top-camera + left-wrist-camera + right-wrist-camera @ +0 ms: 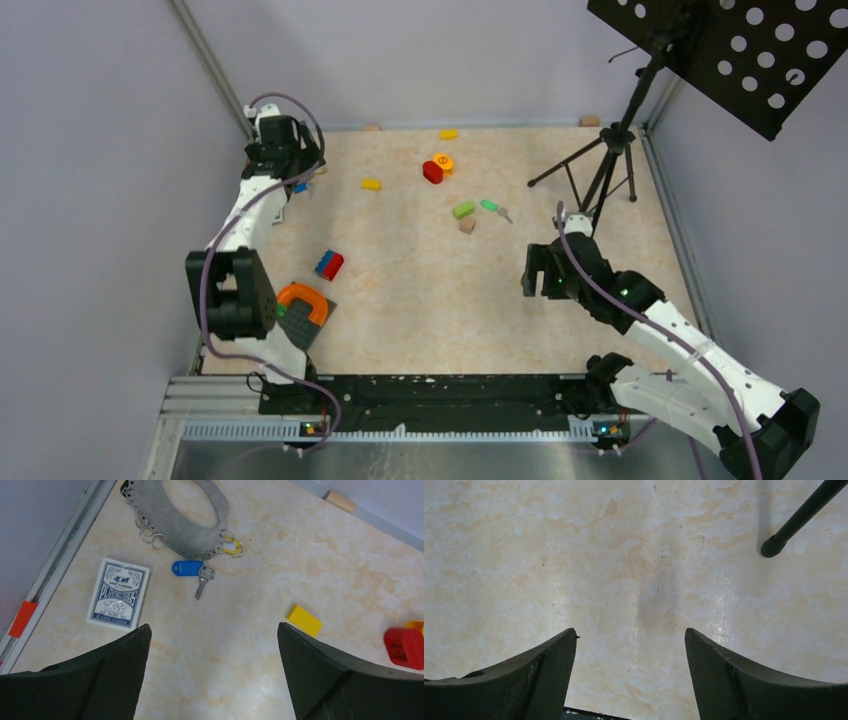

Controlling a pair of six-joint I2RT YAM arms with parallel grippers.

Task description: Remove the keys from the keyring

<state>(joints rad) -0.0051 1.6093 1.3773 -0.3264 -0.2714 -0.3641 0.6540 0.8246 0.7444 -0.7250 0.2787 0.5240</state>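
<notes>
The keyring (170, 517) is a wide grey loop with small metal rings along its edge, lying in the far left corner in the left wrist view. A silver key with a blue head (192, 571) hangs off one ring and lies flat on the table; in the top view its blue head (299, 186) shows, with the silver key faint beside it. A yellow tag (233, 547) sits on a neighbouring ring. My left gripper (212, 626) hovers open a short way before the key, empty, high in the corner (292, 158). My right gripper (630, 630) is open over bare table, far away at mid-right (535, 270).
A blue card deck (118, 594) lies left of the key, with a yellow block (304, 620) and a red block (404, 647) to the right. A green-headed key (490, 206), green block (463, 210), red-blue block (329, 264), orange curved toy (303, 300) and tripod (605, 160) stand around.
</notes>
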